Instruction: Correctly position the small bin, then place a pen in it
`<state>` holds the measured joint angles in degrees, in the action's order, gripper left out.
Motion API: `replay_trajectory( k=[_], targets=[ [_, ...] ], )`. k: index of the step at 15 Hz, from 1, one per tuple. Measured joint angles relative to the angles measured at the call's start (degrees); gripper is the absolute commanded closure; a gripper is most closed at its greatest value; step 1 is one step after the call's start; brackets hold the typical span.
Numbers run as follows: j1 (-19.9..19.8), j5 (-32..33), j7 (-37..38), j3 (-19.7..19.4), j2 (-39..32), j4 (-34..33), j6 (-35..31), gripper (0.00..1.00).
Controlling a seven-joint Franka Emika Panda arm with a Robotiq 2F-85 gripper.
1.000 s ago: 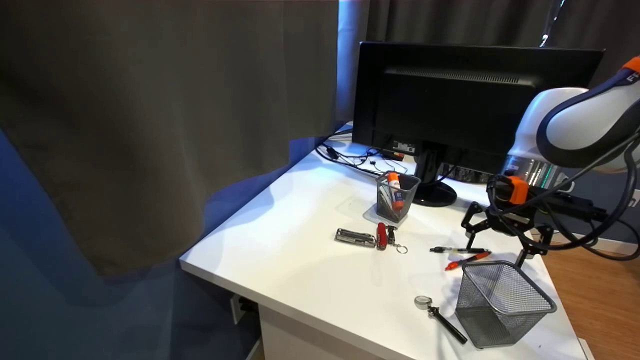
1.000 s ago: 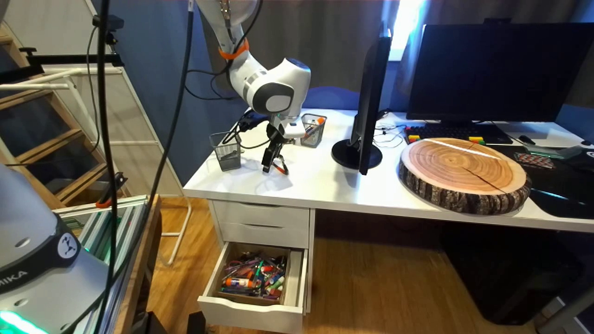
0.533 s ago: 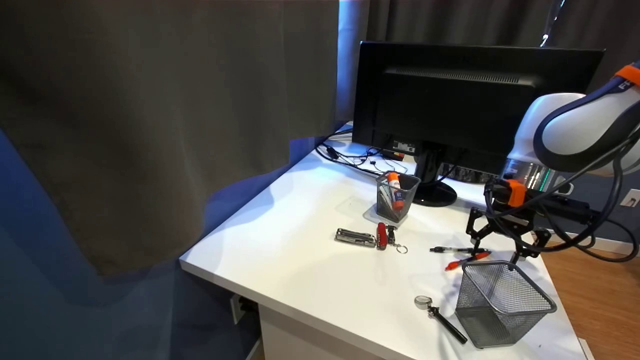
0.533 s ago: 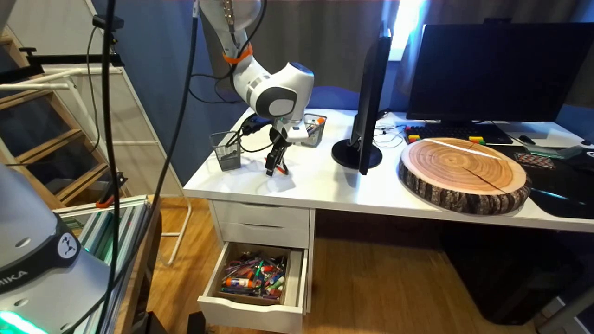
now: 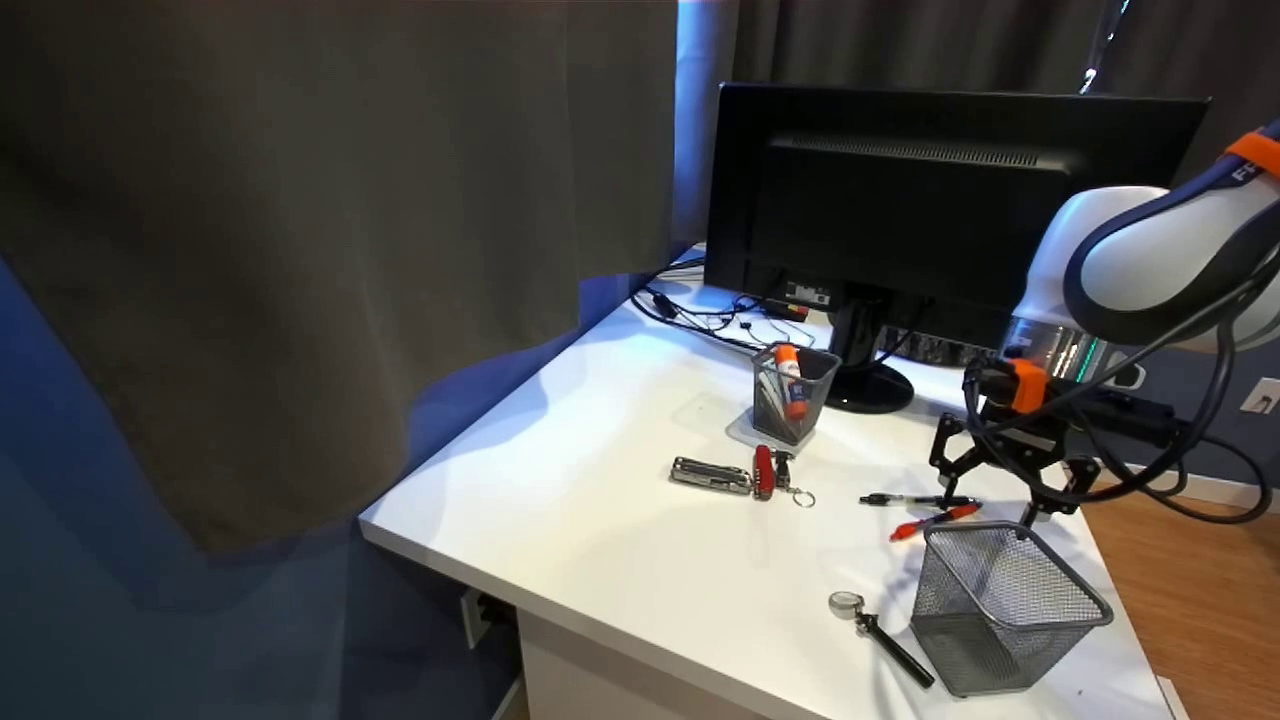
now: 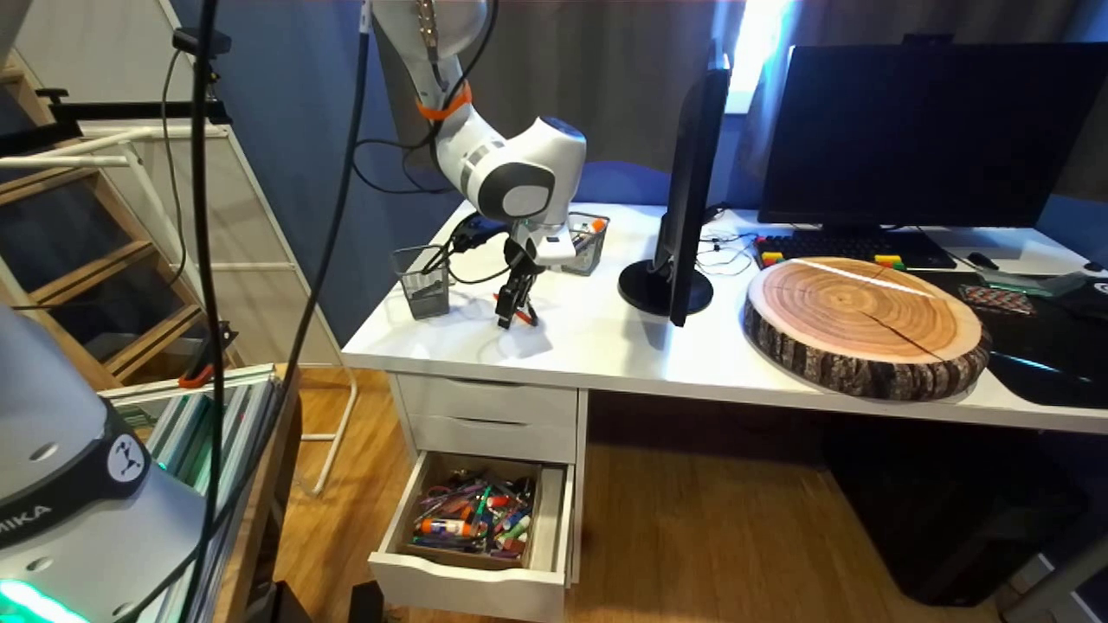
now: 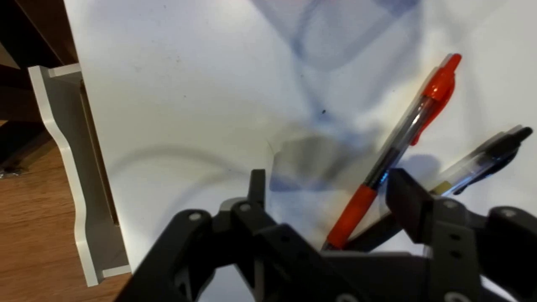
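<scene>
Just narrowed the gripper (image 7: 327, 180) a little, keeping a wide gap and holding nothing. Seen from the wrist, straddling the red pen (image 7: 395, 147), lying from 7 to 1 o'clock, off-centre toward 3. Probably meant as the start of a pick; might also catch the black pen (image 7: 476, 164). After that, presumably bound for the bin (image 5: 1005, 640), upright at 6 o'clock from the gripper in an exterior view.

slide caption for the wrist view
Open fingers near a red pen and a partly hidden black pen on a white desk.
</scene>
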<state>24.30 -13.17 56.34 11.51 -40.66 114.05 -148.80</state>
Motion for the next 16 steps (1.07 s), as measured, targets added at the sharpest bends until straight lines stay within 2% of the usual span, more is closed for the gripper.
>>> replay_trajectory(
  k=[1,2,3,12,14,16],
  targets=[
    [0.0,0.0,0.1,-0.1,-0.1,-0.1,0.0,0.36],
    [0.0,0.0,0.2,-0.1,-0.3,-0.2,0.0,0.32],
    [0.1,0.0,0.2,-0.3,-0.5,-0.3,0.0,0.34],
    [0.8,0.0,1.4,-1.1,-1.0,-0.9,0.0,0.96],
    [0.8,0.0,1.9,-1.2,-1.0,-1.0,0.0,1.0],
    [0.6,0.0,2.1,-1.3,-0.8,-1.0,0.0,0.97]
  ],
)
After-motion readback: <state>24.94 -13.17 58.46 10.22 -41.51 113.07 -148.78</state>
